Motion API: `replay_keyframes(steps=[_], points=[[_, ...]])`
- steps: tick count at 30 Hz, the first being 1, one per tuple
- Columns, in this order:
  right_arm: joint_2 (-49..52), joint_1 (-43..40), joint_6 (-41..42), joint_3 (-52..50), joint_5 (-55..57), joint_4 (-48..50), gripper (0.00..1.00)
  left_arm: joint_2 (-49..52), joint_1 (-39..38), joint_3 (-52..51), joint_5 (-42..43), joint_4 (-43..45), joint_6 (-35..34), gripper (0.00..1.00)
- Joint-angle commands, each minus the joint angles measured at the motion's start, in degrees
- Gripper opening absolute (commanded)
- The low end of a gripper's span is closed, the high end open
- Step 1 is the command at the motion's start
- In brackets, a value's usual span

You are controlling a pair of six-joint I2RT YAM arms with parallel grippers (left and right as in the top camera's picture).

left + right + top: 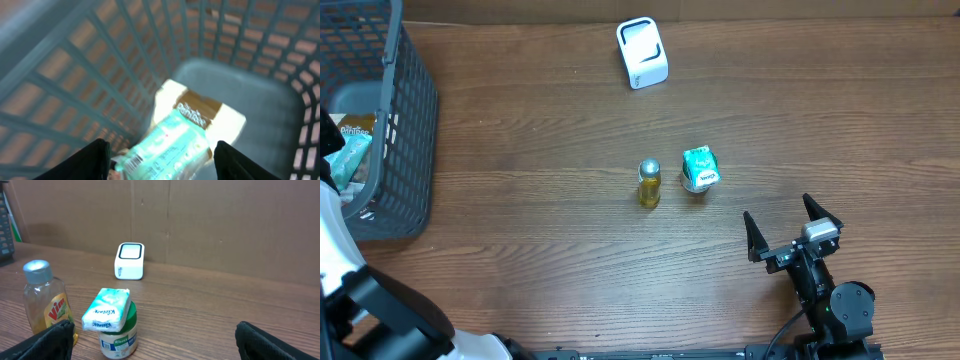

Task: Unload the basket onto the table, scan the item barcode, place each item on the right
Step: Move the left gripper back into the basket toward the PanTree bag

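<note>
**Left arm over the basket, jaws above the mint packet**

We're coming in over the grey mesh basket (408, 130) at the table's (520, 260) left edge. The left gripper (161, 167) hangs over a mint-green packet (172, 142), its jaws part open and still well above it, so nothing is gripped. A white barcode label (132, 162) shows at the packet's near end. The packet lies across a cream-and-brown box (200, 106) whose white lettering is too soft to be sure of, possibly Pantene.

Out on the table's middle stands a clear bottle (44, 305) of yellow liquid labelled Vim. Just beside it is a green-lidded Knorr jar (118, 341) with a Kleenex pack (106, 310) lying on its lid. The white scanner (642, 52) sits by the far edge. Near the front right corner the right gripper (777, 207) is fully spread and holding nothing.
</note>
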Motion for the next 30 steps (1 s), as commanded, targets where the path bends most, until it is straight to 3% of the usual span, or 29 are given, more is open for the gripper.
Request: replay_keyframes(steps=[1, 3, 7, 8, 12, 17, 25, 30], points=[[-0.4, 0.2, -0.1, -0.6, 0.7, 0.2, 1.00, 5.9, 0.3, 11.2, 2.3, -7.3, 0.0, 0.67], [-0.4, 0.2, -0.1, -0.6, 0.7, 0.2, 1.00, 8.7, 0.3, 18.4, 2.3, -13.0, -0.5, 0.67], [-0.4, 0.2, -0.1, -0.6, 0.7, 0.2, 1.00, 22.4, 0.2, 47.4, 0.8, -38.3, -1.5, 0.66], [-0.4, 0.2, -0.1, -0.6, 0.7, 0.2, 1.00, 23.0, 0.2, 48.2, 1.0, -39.5, -1.7, 1.00], [-0.4, 0.2, -0.1, -0.6, 0.7, 0.2, 1.00, 22.5, 0.2, 48.2, 0.9, -42.0, -1.3, 1.00], [-0.4, 0.2, -0.1, -0.6, 0.7, 0.2, 1.00, 23.2, -0.2, 44.1, 0.8, -43.5, 10.1, 1.00], [-0.4, 0.2, -0.1, -0.6, 0.7, 0.2, 1.00, 23.2, -0.4, 25.1, -5.2, -31.7, 20.5, 1.00], [-0.4, 0.2, -0.1, -0.6, 0.7, 0.2, 1.00, 23.8, -2.6, 23.8, -5.2, -29.3, 26.8, 1.00]])
